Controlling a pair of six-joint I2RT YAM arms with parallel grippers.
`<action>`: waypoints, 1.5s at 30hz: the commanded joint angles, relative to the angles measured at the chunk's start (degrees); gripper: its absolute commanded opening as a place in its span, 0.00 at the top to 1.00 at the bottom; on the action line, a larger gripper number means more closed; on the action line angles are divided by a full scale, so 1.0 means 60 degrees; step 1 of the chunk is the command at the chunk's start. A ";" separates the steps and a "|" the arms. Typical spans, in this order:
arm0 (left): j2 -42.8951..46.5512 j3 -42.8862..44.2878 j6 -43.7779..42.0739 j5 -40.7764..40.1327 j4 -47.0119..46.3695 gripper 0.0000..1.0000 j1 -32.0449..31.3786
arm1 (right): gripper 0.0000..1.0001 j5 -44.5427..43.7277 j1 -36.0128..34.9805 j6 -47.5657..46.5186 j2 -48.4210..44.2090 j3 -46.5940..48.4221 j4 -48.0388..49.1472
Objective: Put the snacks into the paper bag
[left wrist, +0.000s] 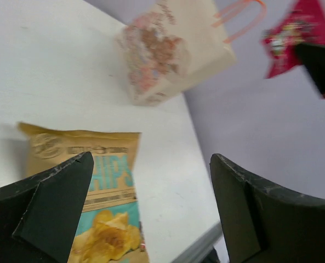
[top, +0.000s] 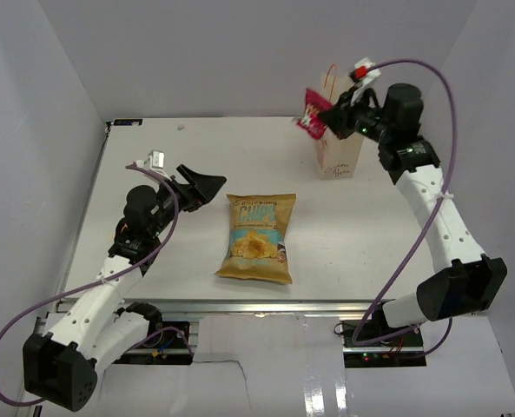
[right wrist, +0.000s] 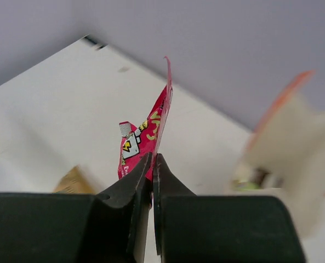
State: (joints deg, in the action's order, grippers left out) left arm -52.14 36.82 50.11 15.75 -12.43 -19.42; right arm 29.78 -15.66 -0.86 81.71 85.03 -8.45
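nearest me, my left claw point(top: 207, 187) hangs wide open and empty over the tabletop point(top: 240, 148), pointed toward the chips bag point(top: 257, 236), which lies flat just beyond its tips. that bag looks puffed with air, light, crinkly and slick, and the chips inside would crush. so i judge the flat crimped seam at its top or bottom edge the place to pinch, not the swollen middle. farther out, my right claw point(right wrist: 153, 159) is closed tight on the lower edge of the pink-red packet point(right wrist: 146, 137), holding it up in the air just beside the open mouth of the paper bag point(top: 338, 152). the packet looks like thin, limp foil, light enough to carry by one edge. the paper bag stands upright at the far right of the tabletop, light and easy to tip, i'd guess.
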 commanded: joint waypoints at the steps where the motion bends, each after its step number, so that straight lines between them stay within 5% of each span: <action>1: 0.0545 0.0835 -0.0983 -0.3146 0.4292 0.02 0.0028 | 0.92 -0.1796 0.0910 -0.1480 -0.0406 0.1456 0.0338; 8: 0.1086 0.0998 -0.1012 -0.4704 0.6363 0.02 0.0058 | 0.92 -0.4007 0.1262 -0.2492 0.0310 0.1824 0.1289; 18: 0.1190 0.1144 -0.0398 -0.5788 0.7885 0.03 0.0102 | 0.90 -0.4554 0.1262 -0.3386 0.2537 0.3098 0.1745; 24: 0.0752 0.1320 0.0261 -0.6155 0.8895 0.04 0.0277 | 0.46 -0.3969 0.1248 -0.3665 0.2803 0.3069 0.1701; 27: 0.0037 0.1393 0.0584 -0.5761 0.9233 0.06 0.0934 | 0.36 -0.3531 0.1262 -0.3577 0.2380 0.3113 0.1454; 31: -0.1122 0.1539 0.0847 -0.5071 1.0008 0.09 0.2719 | 0.03 -0.0561 0.1467 -0.4770 0.1208 0.2777 -0.0272; 36: -0.2397 0.2022 0.1332 -0.6108 1.0845 0.10 0.3382 | 0.10 0.1830 0.1468 -0.5920 -0.0623 0.0247 -0.1989; 39: -0.3334 0.2037 0.0881 -0.6112 1.0351 0.10 0.4114 | 0.10 0.2199 0.1453 -0.6111 -0.1517 -0.1829 -0.2079; 45: -0.5399 0.2315 -0.0277 -0.5892 0.9076 0.14 0.4730 | 0.09 0.2492 0.1468 -0.5980 -0.2310 -0.3477 -0.2093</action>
State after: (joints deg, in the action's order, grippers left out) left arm -81.69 48.25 52.77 -19.07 46.50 8.16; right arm 41.28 -7.16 -36.03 68.38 66.35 -19.33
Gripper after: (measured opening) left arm 0.870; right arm 0.908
